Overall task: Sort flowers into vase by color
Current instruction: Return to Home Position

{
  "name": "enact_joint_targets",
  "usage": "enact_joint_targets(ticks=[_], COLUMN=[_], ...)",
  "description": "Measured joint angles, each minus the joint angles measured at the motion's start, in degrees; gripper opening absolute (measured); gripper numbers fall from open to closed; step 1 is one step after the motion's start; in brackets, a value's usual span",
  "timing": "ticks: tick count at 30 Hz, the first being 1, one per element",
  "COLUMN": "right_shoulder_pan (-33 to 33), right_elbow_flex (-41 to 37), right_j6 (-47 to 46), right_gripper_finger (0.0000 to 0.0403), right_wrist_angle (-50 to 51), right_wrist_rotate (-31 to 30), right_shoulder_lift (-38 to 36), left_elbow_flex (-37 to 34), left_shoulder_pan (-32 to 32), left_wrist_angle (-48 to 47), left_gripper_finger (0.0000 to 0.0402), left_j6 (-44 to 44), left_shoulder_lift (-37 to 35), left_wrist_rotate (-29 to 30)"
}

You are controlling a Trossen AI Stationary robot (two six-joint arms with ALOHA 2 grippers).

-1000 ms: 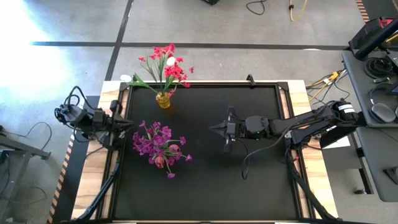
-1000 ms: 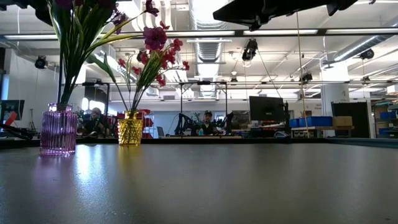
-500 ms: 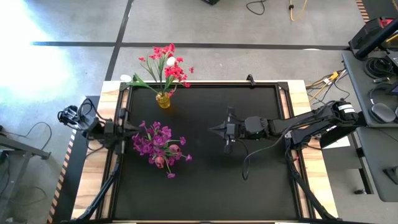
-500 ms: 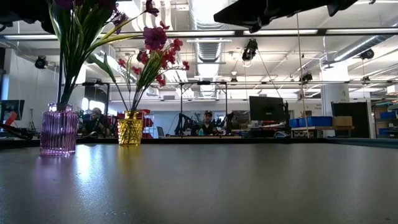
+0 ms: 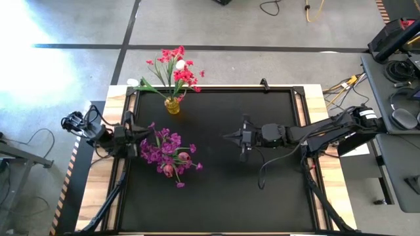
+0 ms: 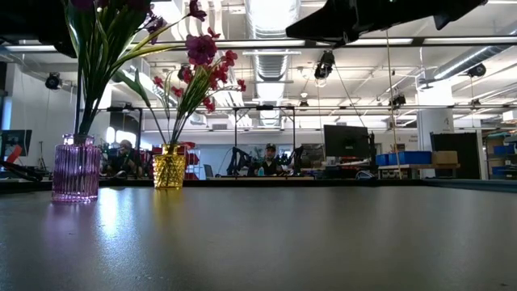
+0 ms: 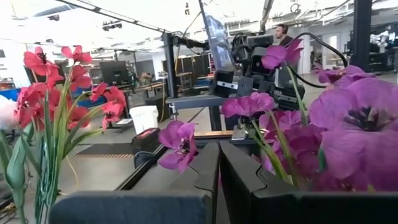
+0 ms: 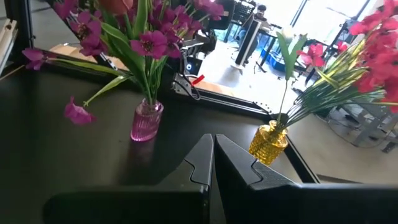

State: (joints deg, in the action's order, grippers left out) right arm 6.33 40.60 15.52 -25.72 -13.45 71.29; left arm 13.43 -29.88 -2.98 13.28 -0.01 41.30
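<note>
- The purple-magenta flowers [image 5: 164, 152] stood bunched in the violet glass vase [image 6: 75, 168] at the left of the black mat [image 5: 275, 196]. The blooms spread wide over the vase in the high view.
- The red-pink flowers [image 5: 176, 71], with the white bud [image 5: 180, 65] among them, stood in the yellow vase [image 5: 172, 105] at the upper left of the mat, near the purple bunch but apart from it.
- The left gripper [image 5: 136, 134] hung at the left edge of the mat, just beside the purple blooms and pointing right into them. Its fingers [image 7: 205, 180] were pressed together and held nothing.
- The left arm was therefore much the nearer to the flowers. Its way clear ran leftward, straight back along its own axis. Any sideways swing looked likely to brush the stems and tip the vase.
- The right gripper [image 5: 230, 137] hung over the middle of the mat, pointing left and well apart from both vases. Its fingers [image 8: 202, 163] were closed and empty, and its way back to the right looked unobstructed.
- One magenta bloom [image 8: 78, 112] drooped low beside the violet vase. Whether it touched the mat could not be told.
</note>
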Motion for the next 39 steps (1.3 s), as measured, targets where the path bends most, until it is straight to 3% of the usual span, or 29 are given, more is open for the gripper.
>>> enact_joint_targets(ticks=[9,13,16,24,32,39], right_shoulder_pan=[0.0,0.0,0.0,0.0,-0.1,-0.4], right_elbow_flex=[-2.7,-3.1,-3.1,-3.1,-4.8,-9.5], right_j6=[-0.7,-0.8,-0.7,-0.3,1.3,1.0], right_gripper_finger=[0.0009,0.0009,0.0009,0.0009,0.0009,0.0009], right_wrist_angle=[-0.4,-0.4,-0.4,-0.3,-0.3,-6.6], right_wrist_rotate=[0.0,0.0,0.0,0.0,0.2,0.2], right_shoulder_lift=[-3.0,-3.4,-3.4,-3.4,-3.4,-3.4], left_elbow_flex=[-3.6,-4.5,-1.7,6.9,1.1,-0.9], left_shoulder_pan=[3.6,6.8,8.5,9.7,11.1,17.8], left_wrist_angle=[3.8,5.9,6.1,-1.1,1.5,3.3], left_gripper_finger=[0.0,0.0,0.0,0.0,0.0,0.0], left_j6=[0.0,0.6,2.3,4.5,4.2,2.5], left_shoulder_lift=[0.0,0.0,0.0,0.0,0.0,0.0], left_wrist_rotate=[0.2,-4.0,-7.9,-8.4,-9.5,-18.4])
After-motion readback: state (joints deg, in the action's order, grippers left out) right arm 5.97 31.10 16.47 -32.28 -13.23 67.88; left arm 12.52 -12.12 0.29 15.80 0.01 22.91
